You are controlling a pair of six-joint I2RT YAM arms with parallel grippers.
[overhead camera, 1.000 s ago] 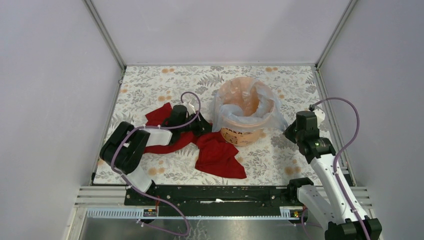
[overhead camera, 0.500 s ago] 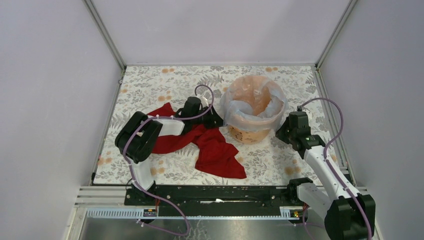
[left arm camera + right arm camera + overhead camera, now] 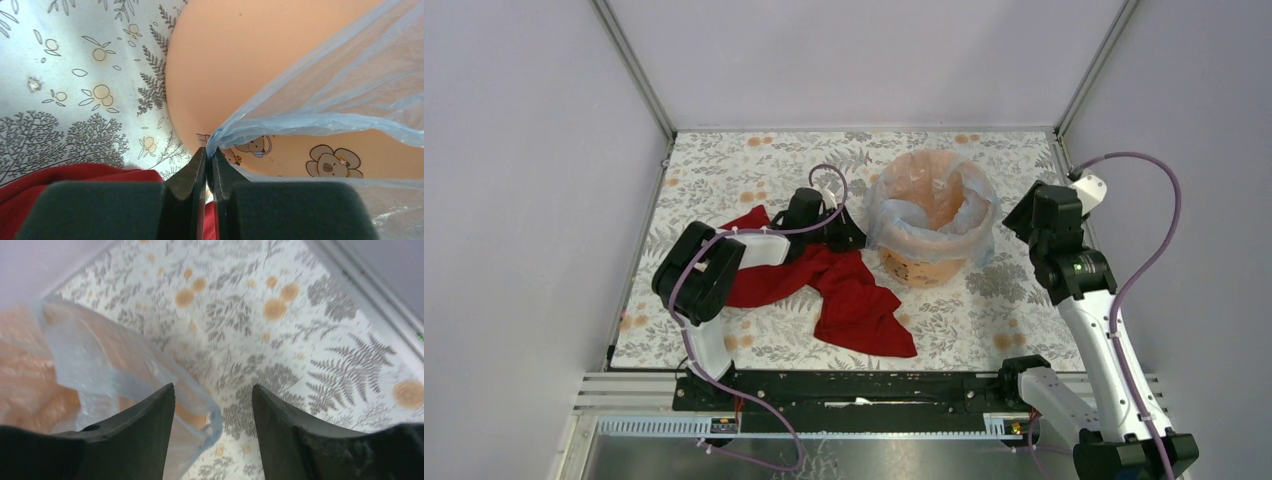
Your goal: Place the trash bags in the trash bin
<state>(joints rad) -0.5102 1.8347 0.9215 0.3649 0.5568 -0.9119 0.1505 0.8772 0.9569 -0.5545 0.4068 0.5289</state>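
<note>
The trash bin is a round orange bucket standing upright at the middle right of the table. The pale-blue trash bag lines it and hangs over its rim all round. My left gripper lies low at the bin's left side, shut on a corner of the bag just in front of the bin's printed wall. My right gripper hovers to the right of the bin, open, with nothing between its fingers. In the right wrist view the bag's loose edge hangs below the left finger.
A large red cloth lies crumpled under my left arm and in front of the bin, and its edge shows beside my left fingers. The floral table covering ends at grey walls on the left, back and right.
My right gripper has opened, let go of the bag and drawn up and away to the right. The bag's right side has dropped against the bin. My left arm shifted right, still gripping.
</note>
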